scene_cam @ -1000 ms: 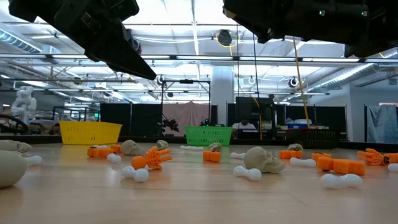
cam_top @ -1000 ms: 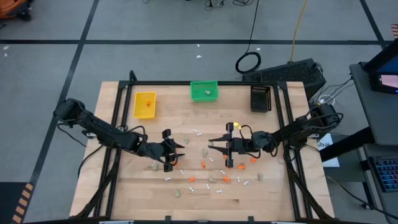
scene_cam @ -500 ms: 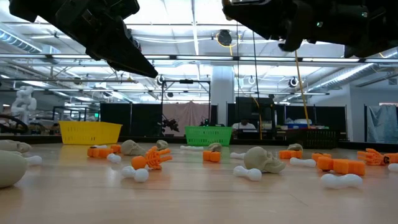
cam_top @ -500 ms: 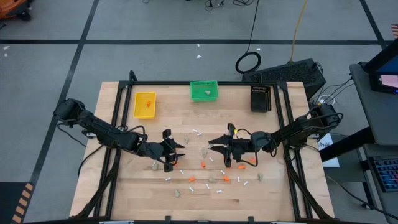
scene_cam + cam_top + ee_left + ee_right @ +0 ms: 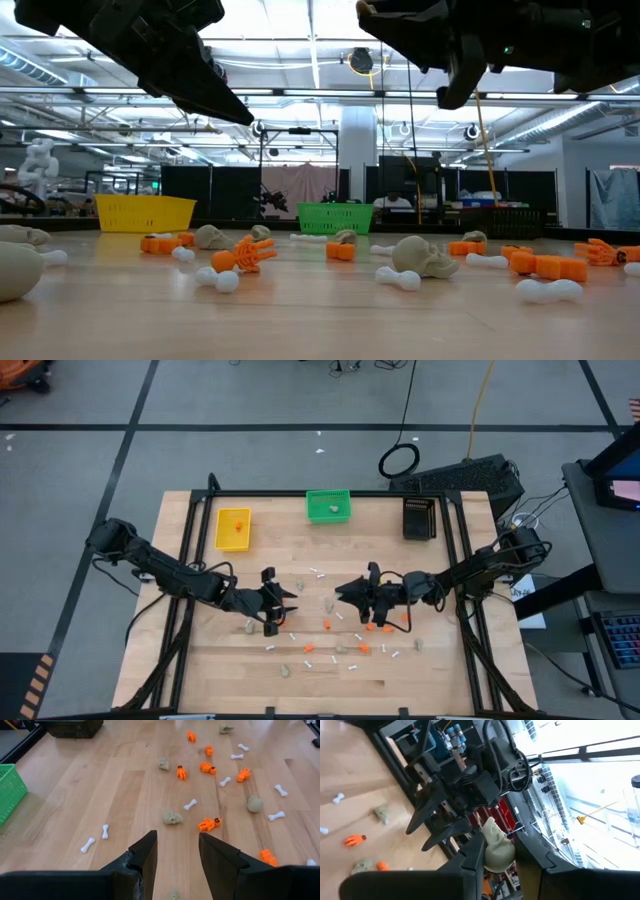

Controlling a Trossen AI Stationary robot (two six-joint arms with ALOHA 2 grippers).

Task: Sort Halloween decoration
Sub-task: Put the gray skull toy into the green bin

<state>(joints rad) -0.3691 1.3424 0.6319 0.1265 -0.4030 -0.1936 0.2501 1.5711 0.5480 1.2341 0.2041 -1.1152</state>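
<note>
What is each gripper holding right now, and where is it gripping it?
The right gripper pinches a beige-grey rounded lump by its sides, between its fingertips. The left gripper is open and holds nothing.

In the low view, both dark arms are cut off by the top edge, but the left gripper's fingertips are seen there. A large beige-grey rounded lump is cropped by the left edge, and an orange bit is partly cut at the right edge. What lies inside the yellow rectangular bin and the green rectangular bin is hidden by their walls at that level. In the high view, the contents of the black rectangular bin cannot be made out. In the left wrist view, the green bin is cropped by the edge, and a beige lump is partly hidden between the fingers.
</note>
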